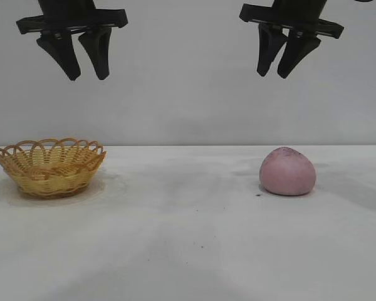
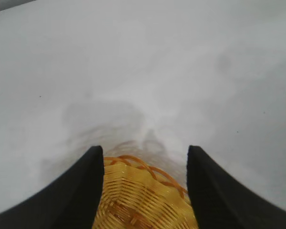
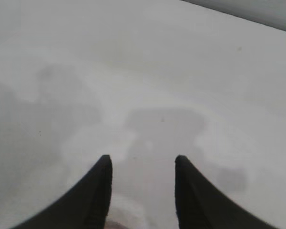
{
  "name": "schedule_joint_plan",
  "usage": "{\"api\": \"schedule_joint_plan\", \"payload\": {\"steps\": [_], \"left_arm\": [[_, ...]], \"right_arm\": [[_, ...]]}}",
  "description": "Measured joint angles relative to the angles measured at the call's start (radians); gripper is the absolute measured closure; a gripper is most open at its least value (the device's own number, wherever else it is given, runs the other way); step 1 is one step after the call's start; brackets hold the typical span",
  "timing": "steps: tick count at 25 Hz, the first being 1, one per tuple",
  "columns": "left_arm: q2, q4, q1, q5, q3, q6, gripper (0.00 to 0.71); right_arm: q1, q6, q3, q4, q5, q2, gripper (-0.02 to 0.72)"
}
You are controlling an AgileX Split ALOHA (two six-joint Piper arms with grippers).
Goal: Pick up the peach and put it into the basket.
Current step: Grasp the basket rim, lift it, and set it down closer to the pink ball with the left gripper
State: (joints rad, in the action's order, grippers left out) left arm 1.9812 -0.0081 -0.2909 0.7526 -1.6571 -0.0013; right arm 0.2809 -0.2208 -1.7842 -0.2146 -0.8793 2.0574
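Hanging high over the table (image 1: 194, 251), the right gripper (image 1: 281, 74) is holding its black jaws apart with nothing between them, and the peach (image 1: 287, 171) is sitting on the white surface well below it, just toward five o'clock from the fingertips in the exterior view. Over at the ten o'clock corner of that view the left gripper (image 1: 86, 76) is hovering too, jaws likewise parted and empty, with the basket (image 1: 50, 167) resting on the table beneath it, slightly toward seven o'clock. Peach and basket are lying well apart, the basket at nine o'clock of the table, the peach at three o'clock, bare tabletop between them. Switching to the left wrist view, the left gripper (image 2: 145, 157) is framing the basket (image 2: 143, 195) right between its two fingers, showing the yellow weave and looped orange rim from above, a look inside that the exterior view is giving only at a slant. Over on the right wrist view, the right gripper (image 3: 143, 164) is framing mostly shadowed table (image 3: 143, 71), with only a faint pinkish sliver at the six o'clock edge, too little to name.
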Motion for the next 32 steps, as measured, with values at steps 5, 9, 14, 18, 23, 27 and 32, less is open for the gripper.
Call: {"api": "schedule_joint_plan", "payload": {"steps": [5,9,14,18,23,27,32], "left_arm": [[0.000,0.000,0.000,0.000,0.000,0.000,0.322],[0.000,0.020,0.000,0.009,0.000,0.000,0.322],[0.018,0.195,0.006,0.117,-0.001,0.001,0.322],[0.071,0.179,0.055,0.190,-0.002,0.065,0.322],[0.107,0.152,0.106,0.200,-0.002,0.111,0.322],[0.130,0.131,0.115,0.176,-0.002,0.141,0.322],[0.182,0.119,0.115,0.150,-0.002,0.169,0.322]], "right_arm": [[0.000,0.000,0.000,0.000,0.000,0.000,0.398],[0.000,0.000,0.000,0.000,-0.002,0.000,0.398],[0.000,0.000,0.000,0.000,-0.016,0.000,0.398],[0.000,0.000,0.000,0.000,-0.022,0.000,0.398],[0.000,0.000,0.000,0.000,-0.029,0.000,0.398],[0.000,0.000,0.000,0.000,-0.033,0.000,0.398],[0.000,0.000,0.000,0.000,-0.035,0.000,0.398]]}}
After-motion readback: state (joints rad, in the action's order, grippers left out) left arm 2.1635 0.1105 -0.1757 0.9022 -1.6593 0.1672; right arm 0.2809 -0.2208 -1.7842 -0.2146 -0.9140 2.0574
